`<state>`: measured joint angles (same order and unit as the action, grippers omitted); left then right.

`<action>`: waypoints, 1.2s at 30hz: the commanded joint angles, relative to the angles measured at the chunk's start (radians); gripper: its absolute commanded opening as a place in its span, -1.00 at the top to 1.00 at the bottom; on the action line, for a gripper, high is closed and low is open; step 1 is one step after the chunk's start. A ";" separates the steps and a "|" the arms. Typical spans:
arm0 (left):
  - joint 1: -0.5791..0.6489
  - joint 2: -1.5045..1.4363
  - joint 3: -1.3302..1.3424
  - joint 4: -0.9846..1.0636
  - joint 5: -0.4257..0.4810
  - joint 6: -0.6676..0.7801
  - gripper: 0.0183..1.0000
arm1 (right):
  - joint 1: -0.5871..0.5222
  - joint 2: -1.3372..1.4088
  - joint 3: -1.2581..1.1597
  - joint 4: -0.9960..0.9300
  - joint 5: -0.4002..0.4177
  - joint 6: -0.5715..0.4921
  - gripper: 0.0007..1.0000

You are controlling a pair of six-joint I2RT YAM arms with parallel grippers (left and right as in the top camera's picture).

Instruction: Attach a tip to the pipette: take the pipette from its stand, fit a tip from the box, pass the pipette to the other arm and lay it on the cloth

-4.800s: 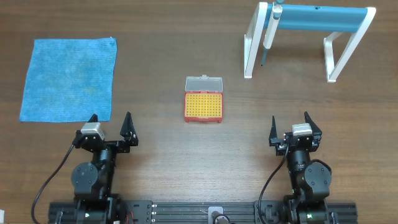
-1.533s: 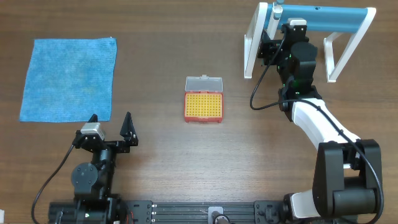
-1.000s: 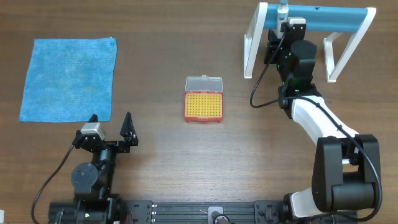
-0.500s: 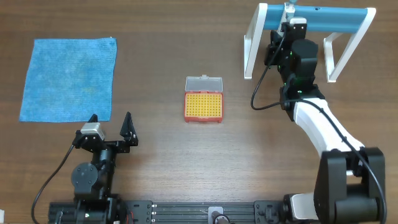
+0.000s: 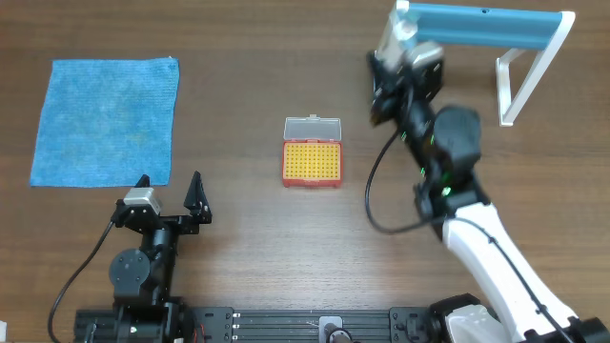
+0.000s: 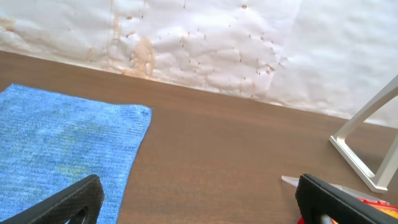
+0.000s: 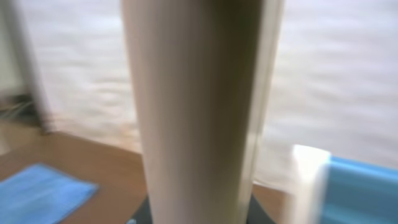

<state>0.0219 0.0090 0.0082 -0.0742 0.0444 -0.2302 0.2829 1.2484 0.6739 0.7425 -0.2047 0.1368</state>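
The surface is a brown wooden table (image 5: 286, 248). A pale, stained and crinkled wall (image 6: 249, 50) closes the room behind it.

The left gripper (image 5: 170, 181) sits low near its base with its fingers spread wide and nothing between them. The blue cloth (image 5: 105, 122) lies flat ahead of it and a little to its left, with the near edge close to the fingertips. The tip box (image 5: 312, 162) is ahead and off to its right, well apart from it. The box has an orange base, yellow tips and a clear lid folded back.

The right gripper (image 5: 386, 81) is raised and reaches far out from its base. It hangs close by the left end of the stand (image 5: 486, 27), which has a blue bar on white legs. The tip box is off to this gripper's left.

The right gripper is clenched around the pipette (image 7: 199, 106). The pipette's pale round body rises from between the fingers. Its long axis runs up and down in the wrist view, crosswise to the fingers. Both ends lie outside the wrist view, so it cannot be told which way the tip end points.
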 commanded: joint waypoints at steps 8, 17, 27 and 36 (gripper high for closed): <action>0.004 -0.005 -0.003 -0.005 -0.010 -0.001 -0.99 | 0.171 0.272 -0.254 0.601 -0.104 0.099 0.84; 0.004 -0.005 -0.003 -0.005 -0.010 -0.001 -0.99 | 0.205 0.321 -0.247 0.486 -0.108 0.173 0.84; 0.004 -0.005 -0.003 -0.005 -0.010 -0.001 -0.99 | 0.206 0.404 -0.247 0.590 -0.156 0.068 0.84; 0.004 -0.005 -0.003 -0.005 -0.010 -0.001 -0.99 | 0.207 0.542 -0.224 0.715 -0.156 0.068 0.84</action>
<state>0.0219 0.0090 0.0082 -0.0742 0.0444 -0.2302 0.4854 1.7702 0.4255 1.4456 -0.3473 0.2188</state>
